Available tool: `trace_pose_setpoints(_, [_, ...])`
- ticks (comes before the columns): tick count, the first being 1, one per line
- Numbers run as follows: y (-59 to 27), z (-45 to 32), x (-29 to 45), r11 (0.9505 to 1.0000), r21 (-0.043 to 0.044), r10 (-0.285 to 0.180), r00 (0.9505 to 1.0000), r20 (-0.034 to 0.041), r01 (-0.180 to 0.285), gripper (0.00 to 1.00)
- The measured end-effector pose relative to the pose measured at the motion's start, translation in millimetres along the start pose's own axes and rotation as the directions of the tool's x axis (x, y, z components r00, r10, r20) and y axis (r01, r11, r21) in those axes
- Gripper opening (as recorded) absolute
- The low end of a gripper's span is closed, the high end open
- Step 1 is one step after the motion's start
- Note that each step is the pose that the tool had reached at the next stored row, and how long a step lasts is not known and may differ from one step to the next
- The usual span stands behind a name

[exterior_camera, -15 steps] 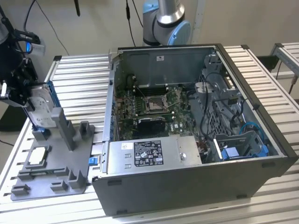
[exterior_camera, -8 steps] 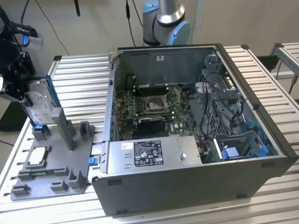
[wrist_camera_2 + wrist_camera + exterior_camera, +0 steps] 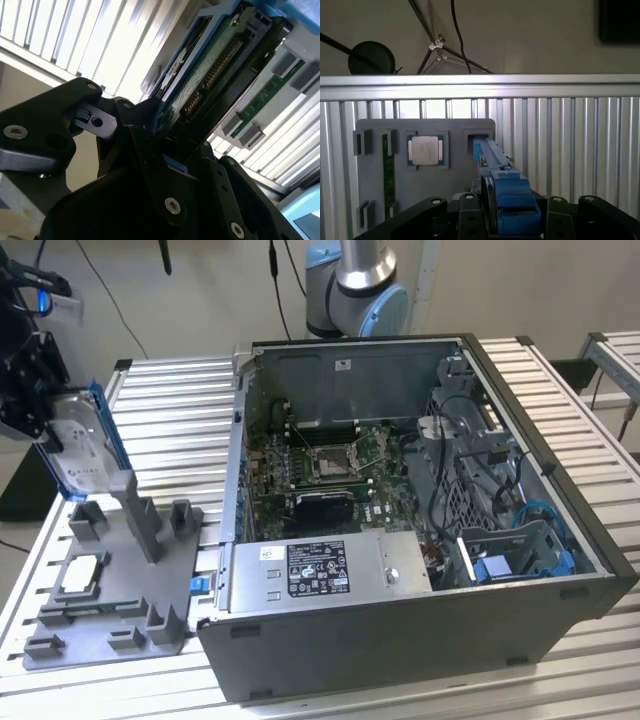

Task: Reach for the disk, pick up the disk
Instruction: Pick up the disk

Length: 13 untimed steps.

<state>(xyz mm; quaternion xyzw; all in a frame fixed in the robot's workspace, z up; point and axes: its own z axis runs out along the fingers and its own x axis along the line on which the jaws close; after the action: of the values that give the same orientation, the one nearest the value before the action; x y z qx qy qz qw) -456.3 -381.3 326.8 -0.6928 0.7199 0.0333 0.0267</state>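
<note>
The disk (image 3: 82, 445) is a silver-grey drive in a bright blue frame, standing on edge at the exterior view's left. My black gripper (image 3: 48, 425) is shut on its upper part. The disk's lower end sits just over a holder of the grey fixture plate (image 3: 115, 615); I cannot tell whether they touch. In the first wrist view the blue frame (image 3: 507, 197) runs edge-on between my fingers toward a slot in the plate. In the second wrist view the disk's green circuit side (image 3: 202, 80) rises out of the closed jaws.
A small silver square chip (image 3: 82, 573) lies in the fixture plate, beside a green memory stick (image 3: 388, 170). The open computer case (image 3: 400, 520) stands to the exterior view's right of the plate on the slatted metal table (image 3: 170, 410). The arm's base (image 3: 355, 285) is behind the case.
</note>
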Motion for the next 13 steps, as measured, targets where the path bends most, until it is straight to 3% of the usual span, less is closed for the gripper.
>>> trace_pose_setpoints(13, [0.4, -32.1, -2.8, 0.9996, -0.0024, -0.028, 0.9996, 0.0036, 0.028, 0.00])
